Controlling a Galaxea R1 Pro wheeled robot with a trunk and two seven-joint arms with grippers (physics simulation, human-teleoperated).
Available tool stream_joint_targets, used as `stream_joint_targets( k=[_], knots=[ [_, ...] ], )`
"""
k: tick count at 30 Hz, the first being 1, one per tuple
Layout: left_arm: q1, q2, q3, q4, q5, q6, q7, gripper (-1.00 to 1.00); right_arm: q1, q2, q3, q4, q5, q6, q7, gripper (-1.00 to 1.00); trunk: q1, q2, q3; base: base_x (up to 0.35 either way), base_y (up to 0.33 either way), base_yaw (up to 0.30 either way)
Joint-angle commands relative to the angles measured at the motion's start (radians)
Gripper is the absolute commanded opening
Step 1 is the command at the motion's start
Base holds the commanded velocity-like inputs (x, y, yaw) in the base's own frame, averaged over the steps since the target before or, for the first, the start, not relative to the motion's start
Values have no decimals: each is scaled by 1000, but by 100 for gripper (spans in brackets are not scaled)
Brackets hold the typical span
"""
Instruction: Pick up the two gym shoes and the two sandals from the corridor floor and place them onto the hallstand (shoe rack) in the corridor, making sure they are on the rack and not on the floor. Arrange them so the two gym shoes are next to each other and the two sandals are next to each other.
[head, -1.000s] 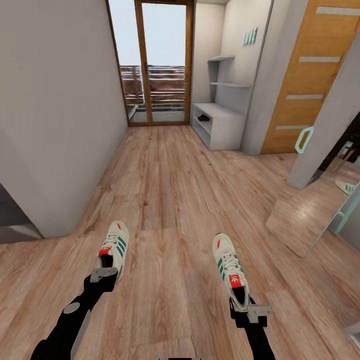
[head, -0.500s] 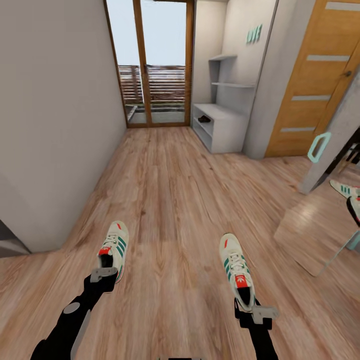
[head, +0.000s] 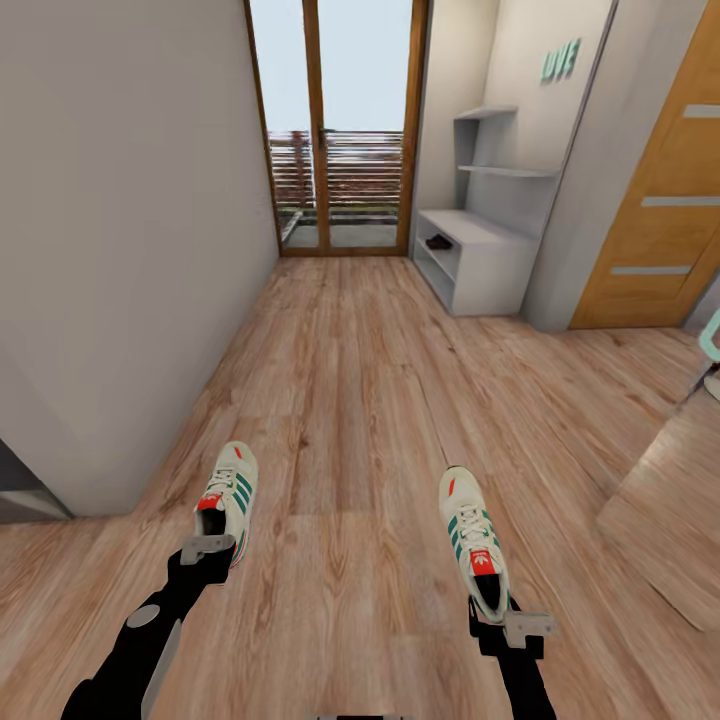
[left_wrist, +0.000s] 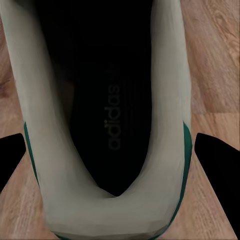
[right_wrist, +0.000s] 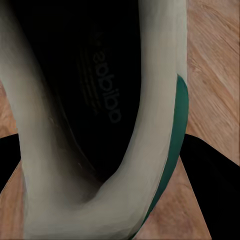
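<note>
Two white gym shoes with green stripes hang just above the corridor floor (head: 350, 400). My left gripper (head: 208, 546) is shut on the heel of the left gym shoe (head: 229, 490). My right gripper (head: 512, 626) is shut on the heel of the right gym shoe (head: 471, 535). The left wrist view shows the dark inside of a shoe (left_wrist: 105, 115) between the black fingers (left_wrist: 217, 170). The right wrist view shows the other shoe (right_wrist: 95, 110) between its fingers (right_wrist: 210, 172). The light-grey hallstand (head: 490, 265) stands far ahead on the right. A small dark shape (head: 438, 241), seemingly the sandals, lies on its low shelf.
A grey wall (head: 120, 220) runs along the left, with a corner near my left arm. A glass door (head: 340, 130) in a wooden frame closes the corridor's far end. A wooden door (head: 665, 200) and a leaning mirror panel (head: 670, 520) are on the right.
The whole picture has shifted, so the camera has moved: the hallstand now sits further right and the mirror has slid towards the edge. Both shoes stay held in the grippers.
</note>
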Motion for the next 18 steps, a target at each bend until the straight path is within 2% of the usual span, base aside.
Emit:
stream_joint_targets(
  k=[1,18],
  knots=[
    [0,-1,4,-2,-9,4,-7,-100,-1,1,-5,0,10,-2,-6,-100,0,0,-1,338,0,34],
    [0,-1,4,1,-9,4,-7,-100,-1,1,-5,0,10,-2,-6,-100,0,0,-1,339,0,9]
  ],
)
